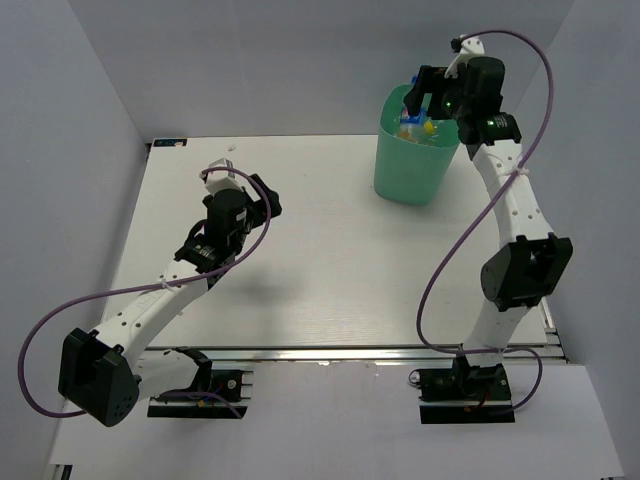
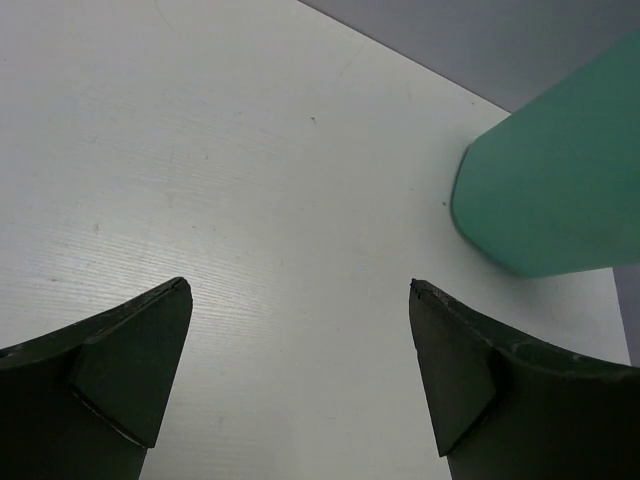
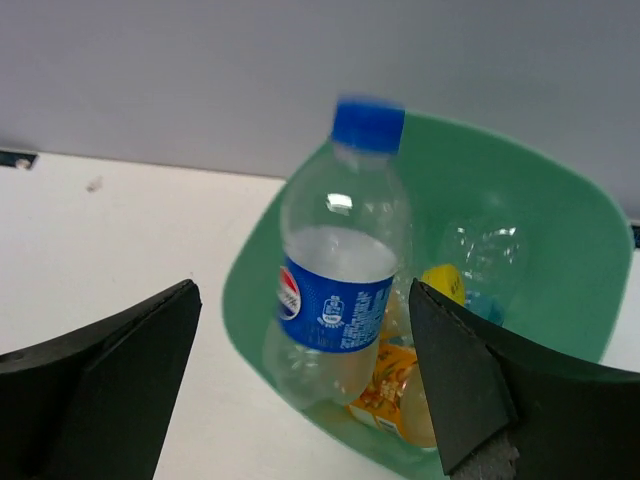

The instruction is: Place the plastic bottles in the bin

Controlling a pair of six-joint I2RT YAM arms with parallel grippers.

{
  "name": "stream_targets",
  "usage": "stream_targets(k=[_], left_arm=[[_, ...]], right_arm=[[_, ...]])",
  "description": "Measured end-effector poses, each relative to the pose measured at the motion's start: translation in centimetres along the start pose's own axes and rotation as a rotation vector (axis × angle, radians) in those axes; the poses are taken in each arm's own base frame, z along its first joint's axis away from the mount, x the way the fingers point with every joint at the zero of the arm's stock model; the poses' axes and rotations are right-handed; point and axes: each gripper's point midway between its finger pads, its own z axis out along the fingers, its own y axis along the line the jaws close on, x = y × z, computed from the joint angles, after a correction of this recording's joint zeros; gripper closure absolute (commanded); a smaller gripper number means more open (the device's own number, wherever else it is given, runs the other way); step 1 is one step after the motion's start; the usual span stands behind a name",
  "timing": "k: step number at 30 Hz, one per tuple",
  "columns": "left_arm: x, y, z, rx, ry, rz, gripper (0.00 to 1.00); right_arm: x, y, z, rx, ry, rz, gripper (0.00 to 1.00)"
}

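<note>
The mint-green bin (image 1: 412, 168) stands at the table's far right. My right gripper (image 1: 424, 96) hovers over its rim, open. In the right wrist view a clear bottle with a blue cap and blue label (image 3: 340, 290) is upright in the bin (image 3: 570, 215), between my wide-apart fingers (image 3: 302, 287) and touching neither; its cap is blurred. Beneath it lie an orange-label bottle (image 3: 392, 395) with a yellow cap (image 3: 443, 283) and a plain clear bottle (image 3: 482, 250). My left gripper (image 1: 262, 200) is open and empty over bare table (image 2: 300, 285), left of the bin (image 2: 550, 190).
White walls close in the table at the back and sides. A small black fitting (image 3: 18, 158) sits at the table's far edge. Purple cables loop off both arms.
</note>
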Motion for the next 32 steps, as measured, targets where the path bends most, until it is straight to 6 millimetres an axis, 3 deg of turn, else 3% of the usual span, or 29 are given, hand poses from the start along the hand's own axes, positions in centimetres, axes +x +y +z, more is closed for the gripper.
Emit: stream_targets(k=[5,9,11,16,20,23,25,28,32], left_arm=[[0.2,0.7,0.0,-0.034,0.003,0.011,0.02],[0.2,1.0,0.0,-0.049,0.001,0.015,0.02],[0.2,1.3,0.0,-0.059,0.0,0.017,0.02],[0.2,2.1,0.7,-0.11,0.011,0.029,0.02],[0.2,3.8,1.3,-0.162,0.02,0.03,0.02],[-0.3,4.7,1.6,-0.185,0.013,0.021,0.02],[-0.6,5.1,1.7,-0.192,0.006,0.014,0.02],[-0.5,5.3,1.9,-0.194,0.011,0.013,0.02],[-0.3,5.0,2.2,-0.182,0.016,0.011,0.02]], right_arm=[[3.8,-1.3,1.5,0.04,0.124,0.003,0.11],[3.4,-1.5,0.7,0.06,0.122,-0.003,0.11],[3.1,-1.7,-0.6,0.092,0.105,-0.007,0.11],[4.2,-3.7,-6.6,0.255,0.086,0.012,0.11],[8.5,-7.2,-12.3,0.417,0.097,0.09,0.11],[13.1,-10.4,-15.8,0.568,0.108,0.146,0.11],[17.4,-11.7,-17.6,0.647,0.158,0.16,0.11],[21.8,-12.6,-18.8,0.714,0.258,0.155,0.1],[21.6,-12.8,-18.7,0.719,0.245,0.143,0.11]])
